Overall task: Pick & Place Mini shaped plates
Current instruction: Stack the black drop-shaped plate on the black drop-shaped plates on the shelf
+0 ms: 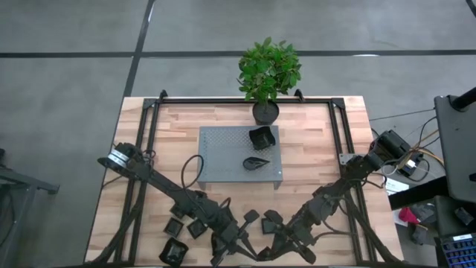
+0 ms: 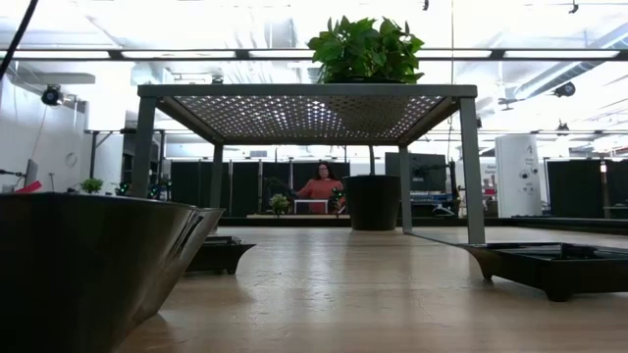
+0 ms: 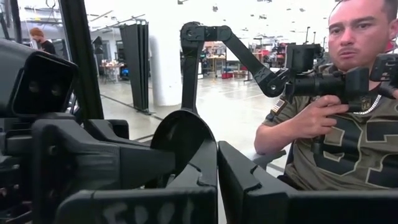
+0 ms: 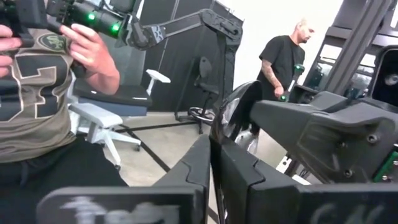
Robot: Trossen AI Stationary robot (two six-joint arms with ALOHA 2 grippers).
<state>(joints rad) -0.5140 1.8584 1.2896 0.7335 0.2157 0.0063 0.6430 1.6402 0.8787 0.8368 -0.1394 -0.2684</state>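
Observation:
My left gripper (image 3: 216, 148) is shut on a small black rounded dish (image 3: 183, 134) near the table's near edge, and it also shows in the high view (image 1: 232, 242). My right gripper (image 4: 210, 142) is beside it (image 1: 279, 242), shut on the same small black dish (image 4: 231, 112). Two more dishes, a square one (image 1: 262, 137) and a leaf-shaped one (image 1: 256, 162), lie on the grey perforated platform (image 1: 223, 167). Several loose dishes (image 1: 178, 223) lie flat on the wood at the near left. My left gripper pinches the dish's rim (image 3: 202, 144) between its two fingers. The dish stands on edge and rises beyond the fingertips. The fingers point out past the table's near edge. No table shows under the dish. My right gripper pinches the same dish's rim (image 4: 214, 138) between its two fingers. The dish stands on edge beyond the fingertips, its hollow side showing. The fingers point out past the near edge.
A potted plant (image 1: 266, 110) stands at the platform's far side. A dark metal frame (image 1: 149, 126) runs along the table's sides. A person (image 3: 336, 124) holding a device sits just beyond the near edge. In the low view dishes (image 2: 549, 267) lie to either side.

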